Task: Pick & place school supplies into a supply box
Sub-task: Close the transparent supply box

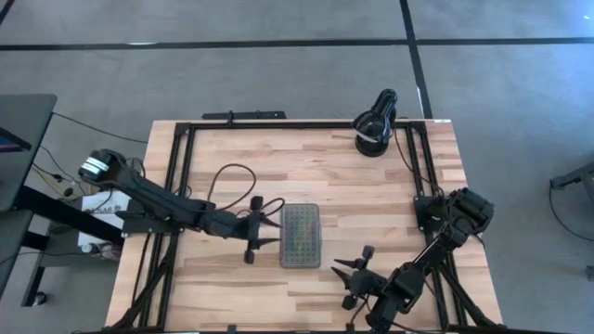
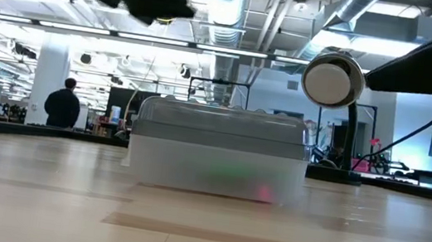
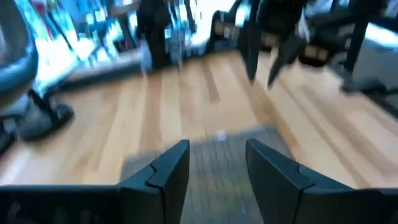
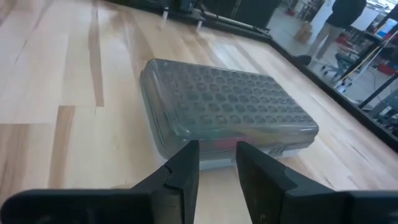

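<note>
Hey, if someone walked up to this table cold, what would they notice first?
Most likely the supply box, lid closed, sitting alone near the middle of the wooden table, with faint green and pink showing through its clear wall. Two dark arms flank it: the left claw open right beside it, the right claw near the table's front edge. A black round lamp stands at the far edge.

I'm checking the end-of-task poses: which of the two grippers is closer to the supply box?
The left gripper, beside the supply box at its left edge with jaws open. The right gripper sits farther off, apart from the box's near right corner.
</note>
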### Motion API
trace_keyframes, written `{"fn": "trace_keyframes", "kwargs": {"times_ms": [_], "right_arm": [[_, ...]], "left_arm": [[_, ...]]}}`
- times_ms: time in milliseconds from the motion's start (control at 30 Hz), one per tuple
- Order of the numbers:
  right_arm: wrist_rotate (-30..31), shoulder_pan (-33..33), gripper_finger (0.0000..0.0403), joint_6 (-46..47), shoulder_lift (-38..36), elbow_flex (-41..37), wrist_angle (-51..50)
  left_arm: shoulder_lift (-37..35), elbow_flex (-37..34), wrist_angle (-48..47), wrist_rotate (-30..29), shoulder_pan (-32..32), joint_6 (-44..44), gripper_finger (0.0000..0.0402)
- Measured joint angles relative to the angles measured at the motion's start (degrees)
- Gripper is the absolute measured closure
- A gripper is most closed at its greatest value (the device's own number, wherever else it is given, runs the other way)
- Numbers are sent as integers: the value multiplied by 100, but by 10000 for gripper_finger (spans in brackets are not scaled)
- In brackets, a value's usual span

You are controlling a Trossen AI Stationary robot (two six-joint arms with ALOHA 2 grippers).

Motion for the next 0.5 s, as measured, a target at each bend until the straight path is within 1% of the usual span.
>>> {"fn": "trace_keyframes", "kwargs": {"times_ms": [133, 367, 500], "right_arm": [[47, -13, 301, -34, -37, 2, 7], [127, -12, 301, -41, -37, 2, -76], [127, -13, 301, -42, -37, 2, -82]], "left_arm": [[405, 4, 854, 99, 99, 339, 249], [1447, 4, 1970, 551, 458, 356, 249], [1892, 4, 2439, 800, 680, 290, 249]]}}
